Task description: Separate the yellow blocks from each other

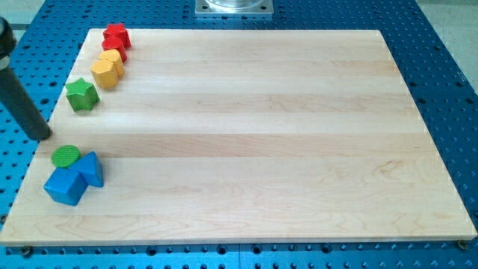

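- Approach seems to be the step in hand: the arm's tip sits at the board's left edge, touching no block, so the rod is a bare pusher with nothing against it.
- Yellow blocks lie near the view's top left, in a slanting row along the left edge. One yellow block, roughly hexagonal, is pressed against a second yellow block just above it, whose shape I cannot make out.
- Red blocks close the row: a red star at the very top and another red block under it, touching the upper yellow.
- Green star stands between the tip and the yellows, just beside the lower yellow.
- Next move, by my reckoning, calls for swinging round the green star and pushing the lower yellow block rightward into open board; a straight run up from here would likely shove the star into the pair instead.
- Below the tip, near but apart, a green round block touches two blue blocks.
- Wooden board, pale and bare elsewhere, rests on a blue perforated table; a metal mount shows at the view's top.
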You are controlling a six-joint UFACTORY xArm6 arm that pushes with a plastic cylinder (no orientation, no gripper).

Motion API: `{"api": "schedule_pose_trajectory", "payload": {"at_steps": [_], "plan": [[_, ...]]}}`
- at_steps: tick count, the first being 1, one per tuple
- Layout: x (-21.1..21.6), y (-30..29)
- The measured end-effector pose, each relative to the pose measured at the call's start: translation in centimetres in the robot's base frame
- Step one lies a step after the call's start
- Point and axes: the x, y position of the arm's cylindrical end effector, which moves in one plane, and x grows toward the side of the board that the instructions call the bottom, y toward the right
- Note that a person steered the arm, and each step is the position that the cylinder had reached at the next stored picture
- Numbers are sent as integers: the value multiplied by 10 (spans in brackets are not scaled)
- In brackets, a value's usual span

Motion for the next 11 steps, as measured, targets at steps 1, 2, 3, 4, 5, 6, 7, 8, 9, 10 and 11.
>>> {"api": "schedule_pose_trajectory", "payload": {"at_steps": [1, 2, 3, 4, 5, 6, 7, 8, 9, 10, 11], "plan": [[-80, 0], [-113, 34], [-44, 82], [20, 132], [-22, 73], [-52, 28], [-107, 25], [-115, 1], [-21, 20], [2, 80], [-27, 88]]}}
